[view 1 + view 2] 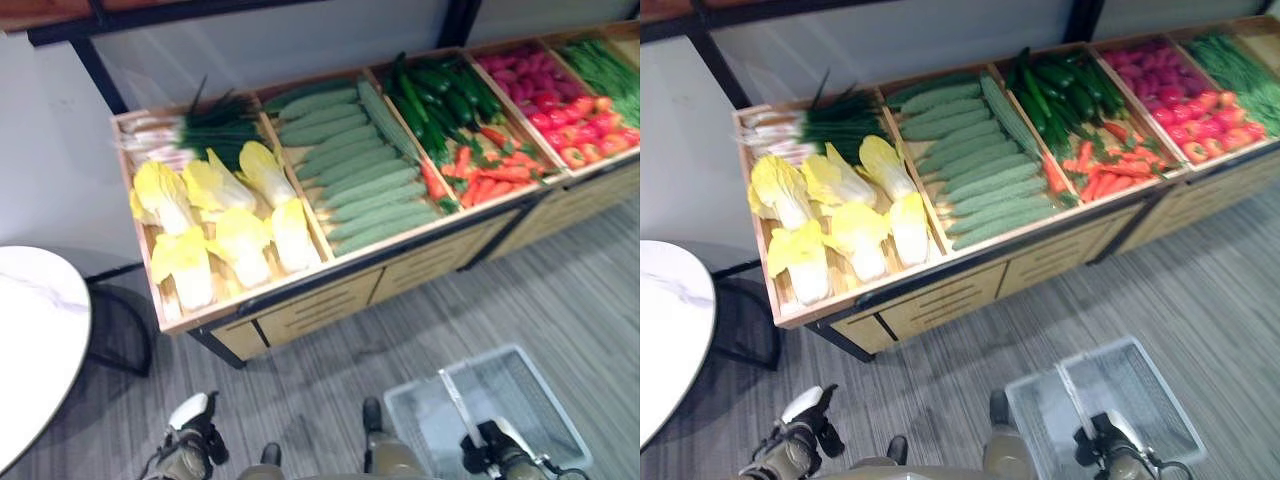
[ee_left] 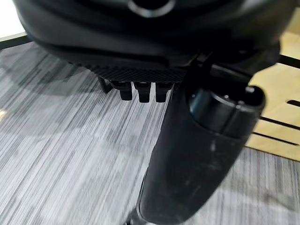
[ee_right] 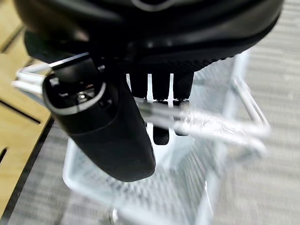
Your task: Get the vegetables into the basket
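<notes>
A long wooden produce stand (image 1: 330, 300) holds the vegetables: yellow-white cabbages (image 1: 215, 225), green onions (image 1: 205, 128), pale green cucumbers (image 1: 350, 170), dark cucumbers (image 1: 440, 95), carrots (image 1: 490, 168), tomatoes (image 1: 580, 130) and green beans (image 1: 605, 65). On the floor in front stands a light grey-blue plastic basket (image 1: 530, 390), nothing in it. My right hand (image 1: 488, 445) hangs over the basket, its fingers (image 3: 159, 93) curled round the thin plastic handle (image 3: 211, 124). Low above the floor, well short of the stand, my left hand (image 1: 190, 430) has curled fingers (image 2: 140, 91) and holds nothing.
A round white table (image 1: 30, 340) with a dark frame stands at the left, close to the stand's cabbage end. Grey striped carpet (image 1: 330, 390) lies between me and the stand. A white wall runs behind the stand.
</notes>
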Robot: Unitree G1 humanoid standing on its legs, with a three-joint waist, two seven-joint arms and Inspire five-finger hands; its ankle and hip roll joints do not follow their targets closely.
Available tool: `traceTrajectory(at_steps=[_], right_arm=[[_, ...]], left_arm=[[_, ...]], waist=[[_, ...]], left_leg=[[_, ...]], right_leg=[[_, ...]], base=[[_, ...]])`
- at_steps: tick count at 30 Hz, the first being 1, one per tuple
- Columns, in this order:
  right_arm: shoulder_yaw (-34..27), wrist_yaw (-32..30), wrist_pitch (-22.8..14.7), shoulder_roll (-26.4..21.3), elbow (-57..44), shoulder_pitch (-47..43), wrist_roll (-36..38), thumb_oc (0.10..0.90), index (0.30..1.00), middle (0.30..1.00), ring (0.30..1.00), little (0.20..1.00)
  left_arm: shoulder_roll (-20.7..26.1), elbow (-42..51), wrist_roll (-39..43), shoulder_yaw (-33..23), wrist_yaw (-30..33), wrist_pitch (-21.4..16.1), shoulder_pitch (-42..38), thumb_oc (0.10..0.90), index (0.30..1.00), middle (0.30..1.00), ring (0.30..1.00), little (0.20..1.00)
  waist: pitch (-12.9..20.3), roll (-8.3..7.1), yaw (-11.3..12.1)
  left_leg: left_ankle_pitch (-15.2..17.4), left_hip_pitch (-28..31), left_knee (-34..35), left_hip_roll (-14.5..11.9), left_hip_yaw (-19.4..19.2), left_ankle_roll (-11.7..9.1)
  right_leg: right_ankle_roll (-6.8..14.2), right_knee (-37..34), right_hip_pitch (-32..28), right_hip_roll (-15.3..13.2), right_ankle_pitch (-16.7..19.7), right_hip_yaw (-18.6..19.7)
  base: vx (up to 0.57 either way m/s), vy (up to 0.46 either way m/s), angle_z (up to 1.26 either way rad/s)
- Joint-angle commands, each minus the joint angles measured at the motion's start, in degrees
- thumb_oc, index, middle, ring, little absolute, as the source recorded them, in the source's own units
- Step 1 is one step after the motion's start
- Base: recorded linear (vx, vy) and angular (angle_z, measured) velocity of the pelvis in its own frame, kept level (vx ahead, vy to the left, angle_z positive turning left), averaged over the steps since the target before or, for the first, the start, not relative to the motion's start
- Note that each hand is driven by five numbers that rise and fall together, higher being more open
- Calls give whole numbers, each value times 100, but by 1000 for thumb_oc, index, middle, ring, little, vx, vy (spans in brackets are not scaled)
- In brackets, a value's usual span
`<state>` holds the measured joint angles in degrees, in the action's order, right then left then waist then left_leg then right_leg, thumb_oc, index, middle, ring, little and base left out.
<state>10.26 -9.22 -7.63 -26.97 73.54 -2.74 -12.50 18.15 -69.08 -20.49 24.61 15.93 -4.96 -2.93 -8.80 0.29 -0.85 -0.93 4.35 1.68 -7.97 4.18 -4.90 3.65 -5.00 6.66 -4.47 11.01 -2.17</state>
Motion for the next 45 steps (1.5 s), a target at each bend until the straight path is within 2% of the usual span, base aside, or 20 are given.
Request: traceTrajectory(at_steps=[1,2,4,7,15,19,23,24,28,32,33,34,35,36,37,40,42,43,44,45], right_arm=[[-193,-288,-59,-528,-83,-132,376,400,300,300,300,300],[-280,-297,-30,-564,29,-50,389,400,300,300,300,300],[-352,-320,-26,-569,-23,73,417,400,300,300,300,300],[-377,-304,14,-508,26,168,407,400,300,300,300,300],[-267,-303,75,-216,276,104,324,400,300,300,300,300],[-189,-289,104,-54,286,115,361,400,300,300,300,300],[-127,-211,101,32,221,114,427,400,300,300,300,300],[-122,-124,105,-9,203,65,418,400,300,300,300,300],[-98,40,78,-98,173,-30,304,400,300,300,300,300],[-110,6,17,-84,63,-40,220,400,300,300,300,300],[-133,-38,-14,-58,66,-21,214,400,300,300,300,300],[-133,-38,-14,-58,66,-21,214,400,300,300,300,300],[-229,-106,-91,55,55,140,319,400,300,300,300,300],[-225,-107,-91,59,56,136,320,400,300,300,300,300],[-238,-87,-60,120,120,253,336,400,300,300,300,300],[-195,-110,-56,147,124,290,312,400,300,300,300,300],[-76,-177,-86,199,56,356,274,400,300,300,300,300],[-71,-193,-89,188,55,363,284,400,300,300,300,300],[-65,-209,-77,191,68,364,287,400,300,300,300,300],[-74,-221,-68,190,26,417,264,400,300,300,300,300]], left_arm=[[213,20,-207,-26,119,-34,-623,900,1000,1000,1000,1000],[179,-6,-195,-69,112,-10,-631,900,1000,1000,1000,1000],[130,-72,-197,-150,145,17,-623,900,1000,1000,1000,1000],[14,-268,-258,-248,220,95,-650,900,1000,1000,1000,1000],[-64,-496,-121,-673,541,187,-473,900,1000,1000,1000,1000],[1,-298,147,-794,533,28,-381,900,1000,1000,1000,1000],[64,-171,535,-812,91,-201,-239,900,1000,1000,1000,1000],[66,-368,542,-787,-251,-242,-113,900,1000,1000,1000,1000],[126,-954,135,-924,-574,-109,230,900,1000,1000,1000,1000],[404,-1102,50,-1410,-99,-53,377,900,1000,1000,1000,1000],[518,-1206,120,-1690,89,33,405,900,1000,1000,1000,1000],[518,-1206,120,-1690,89,33,405,900,1000,1000,1000,1000],[1079,-1774,1093,-3195,665,316,553,900,1000,1000,1000,1000],[1082,-1773,1093,-3200,664,316,555,900,1000,1000,1000,1000],[1425,-1705,1876,-3993,1025,103,433,900,1000,1000,1000,1000],[1573,-1565,2087,-4193,1299,-4,386,900,1000,1000,1000,1000],[1741,-961,2494,-4377,1835,-287,162,900,1000,1000,1000,1000],[1716,-770,2585,-4384,1853,-333,129,900,1000,1000,1000,1000],[1710,-427,2765,-4419,1989,-449,75,900,1000,1000,1000,1000],[1808,604,2795,-4488,2328,-608,65,900,1000,1000,1000,1000]], waist=[[-140,-202,-112],[-157,-168,-148],[-168,-135,-230],[-108,-67,-301],[3,-137,-203],[17,-210,-112],[16,-259,-79],[30,-257,-98],[69,-237,-116],[102,-254,-54],[116,-268,-10],[116,-268,-10],[157,-283,130],[167,-291,121],[233,-304,153],[248,-311,151],[266,-310,133],[267,-310,132],[269,-311,130],[260,-301,133]], left_leg=[[-56,-152,9,-205,20,-201],[-225,-253,-2,-310,-310,-232],[-337,-315,3,-396,-921,-279],[-536,-321,105,-467,-1595,-343],[-335,-131,332,-362,-1635,-308],[-237,-122,332,-286,-1595,-281],[-194,-141,332,-247,-1549,-267],[-174,-143,332,-237,-1566,-271],[-138,-98,332,-237,-1633,-278],[-124,-71,332,-229,-1641,-286],[-125,-71,332,-223,-1617,-290],[-125,-71,332,-223,-1617,-290],[-129,-45,332,-227,-1558,-324],[-141,-64,332,-221,-1553,-322],[-131,-10,332,-231,-1559,-354],[-127,11,332,-234,-1559,-362],[-128,37,332,-236,-1552,-382],[-128,40,332,-236,-1549,-385],[-128,40,332,-234,-1539,-386],[-105,67,332,-238,-1529,-393]], right_leg=[[564,542,92,-388,-418,-201],[547,472,-4,-428,-455,-424],[521,376,-133,-452,-485,-619],[502,234,-315,-466,-494,-903],[606,97,-408,-590,-347,-938],[669,42,-402,-673,-248,-923],[702,19,-391,-704,-192,-900],[718,1,-385,-715,-172,-893],[731,0,-372,-720,-155,-820],[732,0,-378,-722,-161,-799],[734,0,-389,-725,-170,-807],[734,0,-389,-725,-170,-807],[740,0,-482,-728,-220,-885],[740,0,-467,-735,-213,-888],[743,0,-535,-733,-253,-919],[745,0,-560,-730,-262,-927],[757,0,-593,-724,-283,-946],[760,0,-600,-724,-287,-955],[765,0,-606,-723,-292,-961],[774,0,-642,-712,-317,-968]], base=[[44,-315,72],[13,-119,73],[2,-112,87],[19,-54,63],[25,42,12],[-4,58,0],[-8,34,0],[-1,39,-1],[4,60,-4],[15,21,-9],[7,-4,-5],[37,-26,-1],[0,0,0],[73,-29,2],[42,-7,9],[31,-4,9],[2,-2,2],[-4,-6,4],[0,0,0],[0,0,0]])
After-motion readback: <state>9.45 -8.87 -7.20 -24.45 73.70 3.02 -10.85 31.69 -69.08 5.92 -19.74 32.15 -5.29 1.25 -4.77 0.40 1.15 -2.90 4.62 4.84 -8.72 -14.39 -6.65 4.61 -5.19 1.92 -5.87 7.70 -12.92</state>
